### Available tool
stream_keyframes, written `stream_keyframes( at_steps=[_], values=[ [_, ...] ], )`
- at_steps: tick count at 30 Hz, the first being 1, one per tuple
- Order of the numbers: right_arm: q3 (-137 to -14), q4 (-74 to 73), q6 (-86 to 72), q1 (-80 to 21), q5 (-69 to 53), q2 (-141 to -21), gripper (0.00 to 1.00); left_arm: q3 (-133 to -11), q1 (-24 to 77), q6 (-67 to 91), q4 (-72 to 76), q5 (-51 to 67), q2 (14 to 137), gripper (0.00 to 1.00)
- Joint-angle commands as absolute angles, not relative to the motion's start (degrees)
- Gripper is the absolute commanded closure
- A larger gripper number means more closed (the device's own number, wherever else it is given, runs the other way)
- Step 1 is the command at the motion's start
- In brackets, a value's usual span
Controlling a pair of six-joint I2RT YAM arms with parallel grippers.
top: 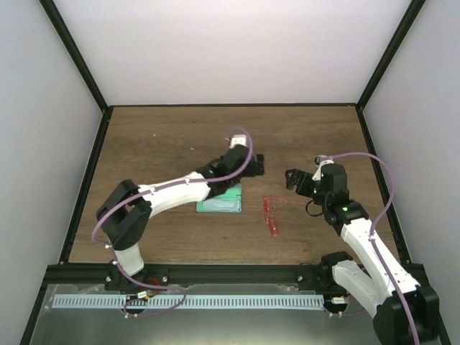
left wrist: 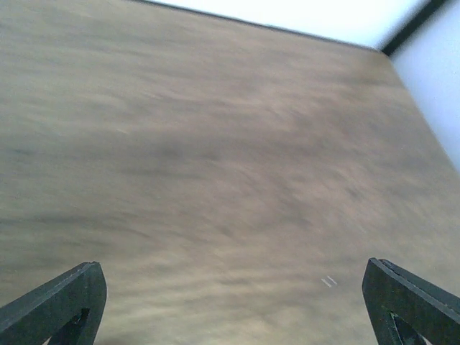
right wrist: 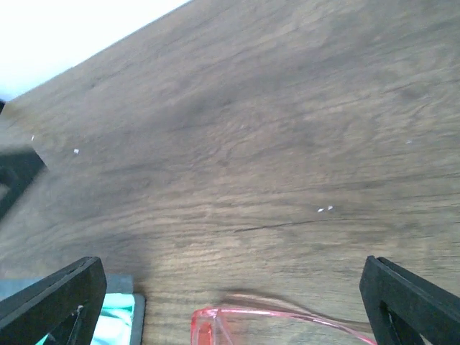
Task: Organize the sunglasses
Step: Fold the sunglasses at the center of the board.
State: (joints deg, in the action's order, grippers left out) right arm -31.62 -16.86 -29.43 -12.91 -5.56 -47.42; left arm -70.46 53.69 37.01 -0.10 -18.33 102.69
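Note:
The sunglasses (top: 271, 214), with red translucent lenses, lie on the wooden table right of centre. Their red top rim shows at the bottom edge of the right wrist view (right wrist: 273, 320). My right gripper (top: 296, 180) hovers just right of and behind them, open and empty (right wrist: 231, 263), its fingers (right wrist: 65, 291) spread wide. My left gripper (top: 255, 165) is over bare table beyond the case. It is open and empty (left wrist: 231, 267), and its blurred view shows only wood and the walls with their black post. The grey-rimmed case (top: 223, 205), teal inside, lies left of the sunglasses and partly under my left arm. Its corner shows in the right wrist view (right wrist: 126, 313).
The wooden table (top: 165, 144) is walled by white panels with black frame posts at the back and sides. A black rail (top: 215, 274) runs along the near edge by the arm bases.

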Motion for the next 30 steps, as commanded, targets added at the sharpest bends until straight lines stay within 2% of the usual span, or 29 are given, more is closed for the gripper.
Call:
stream_keyframes(
  at_steps=[1,4,7,13,20,25,30],
  values=[
    [-32.11,-13.97,-26.11,-12.47,-16.05,-54.61,0.00,-70.65,46.43,35.37,-7.34,-20.44,97.35,0.00],
    [-33.01,-13.25,-24.42,-13.45,-18.41,-61.44,0.00,-69.55,45.69,34.17,-9.16,-22.42,93.34,0.00],
    [-34.22,-13.87,-23.95,-17.57,-12.80,-65.46,0.00,-65.73,45.79,33.99,-8.80,-22.12,88.94,0.00],
    [-35.33,-14.09,-22.53,-18.91,-10.64,-71.01,0.00,-48.73,45.87,34.92,-0.47,-19.19,76.24,0.00],
    [-37.95,-16.20,-21.95,-21.32,-6.02,-76.48,0.00,-36.34,45.92,35.12,-1.04,-21.81,58.65,0.00],
    [-41.37,-19.00,-21.96,-25.63,-0.95,-79.62,0.00,-33.64,45.88,35.18,-1.23,-22.57,52.10,0.00],
    [-41.09,-18.30,-21.51,-26.67,-4.20,-77.60,0.00,-33.75,45.88,35.05,-1.78,-22.57,52.10,0.00]
  ],
)
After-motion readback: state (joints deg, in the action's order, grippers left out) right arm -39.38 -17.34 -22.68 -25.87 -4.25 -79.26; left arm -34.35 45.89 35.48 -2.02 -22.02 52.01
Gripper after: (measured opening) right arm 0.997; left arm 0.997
